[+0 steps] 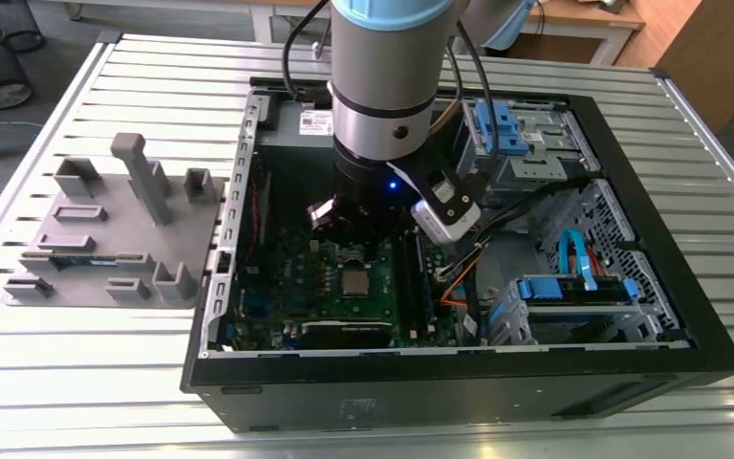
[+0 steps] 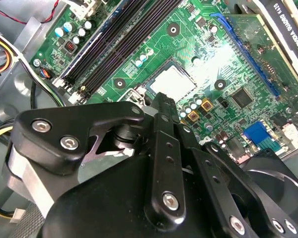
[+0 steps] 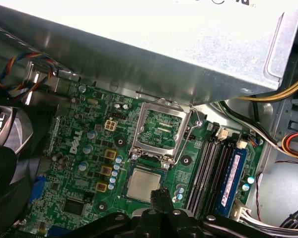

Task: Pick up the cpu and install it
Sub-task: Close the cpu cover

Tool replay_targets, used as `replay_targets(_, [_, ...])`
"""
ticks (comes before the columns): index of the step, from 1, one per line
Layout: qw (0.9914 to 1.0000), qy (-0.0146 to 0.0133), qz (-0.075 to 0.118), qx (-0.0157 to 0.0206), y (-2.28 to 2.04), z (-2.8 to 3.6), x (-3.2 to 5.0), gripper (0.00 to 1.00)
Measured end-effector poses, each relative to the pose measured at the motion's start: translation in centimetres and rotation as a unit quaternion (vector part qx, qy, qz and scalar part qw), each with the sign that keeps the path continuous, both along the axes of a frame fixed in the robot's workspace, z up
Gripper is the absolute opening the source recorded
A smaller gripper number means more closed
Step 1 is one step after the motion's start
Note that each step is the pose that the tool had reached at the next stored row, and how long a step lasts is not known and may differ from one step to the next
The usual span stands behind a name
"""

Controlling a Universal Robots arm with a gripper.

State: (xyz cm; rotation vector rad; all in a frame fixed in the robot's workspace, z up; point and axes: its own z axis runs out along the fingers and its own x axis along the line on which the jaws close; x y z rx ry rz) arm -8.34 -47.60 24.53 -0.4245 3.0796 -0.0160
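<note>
Silvery metal marks the cpu [image 3: 144,184], which is seen lying in its socket on the green motherboard [image 3: 79,163] inside the computer case [image 1: 469,387], itself set on the slatted surface [image 1: 87,382]. The fingers [image 2: 162,111] are drawn together with nothing held between them, and in both wrist views their tips are poised just above the chip's edge. The hinged load plate [image 3: 161,124] is stood open beside the socket, so the chip is judged to be placed but not clamped. Several risks can be read from this. Were the closed tips brought down off-centre, the chip could be tipped or slid in the socket, and the contacts beneath could be bent; whether it sits fully flat cannot be told. The open plate lies close to the tips and could be snagged by a sideways move. The small capacitors [image 3: 118,159] and the memory slots [image 3: 206,168] nearby could likewise be struck, the space under the grey metal box [image 3: 164,44] being tight.
</note>
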Motion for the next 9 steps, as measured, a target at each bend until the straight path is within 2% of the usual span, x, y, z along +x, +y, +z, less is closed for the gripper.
replay_targets(9, [1.00000, 0.0000, 0.001, 0.0001, 0.04, -0.08, 0.21, 0.11])
